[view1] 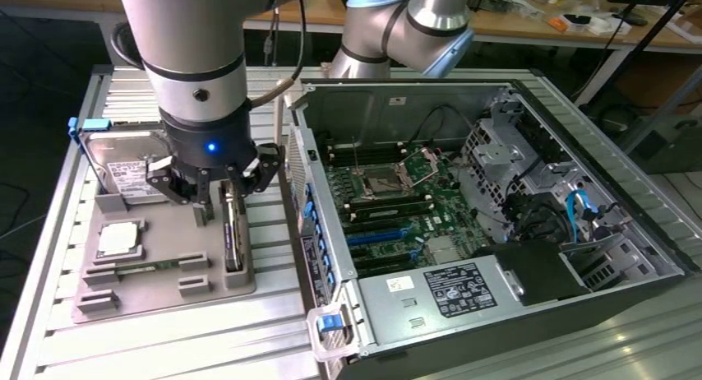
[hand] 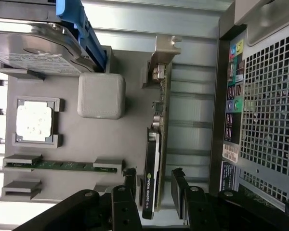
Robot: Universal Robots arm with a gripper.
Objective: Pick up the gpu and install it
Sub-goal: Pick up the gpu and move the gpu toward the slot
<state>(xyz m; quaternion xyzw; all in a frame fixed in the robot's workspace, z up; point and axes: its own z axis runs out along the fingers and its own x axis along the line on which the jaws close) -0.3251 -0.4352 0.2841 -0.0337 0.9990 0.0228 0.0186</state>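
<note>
The long, thin, dark gpu card with a silvery metal end (view1: 233, 236) stands on its edge in the flat grey plastic tray (view1: 164, 294). It is not lifted yet. The black claw (view1: 216, 195) hangs over it with its fingers apart, one on each side.

The big open black computer box (view1: 373, 108) sits just beside the tray, and its blue slots (view1: 379, 236) look empty. A silver hard drive with a white label (view1: 127, 176) and a small square silver chip (view1: 118, 240) lie near.

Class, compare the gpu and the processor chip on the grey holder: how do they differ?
The gpu is long and slim; the processor chip is small and square. The gpu stands on edge; the chip lies flat. The gpu looks dark; the chip silvery. Both rest on the grey holder.
</note>
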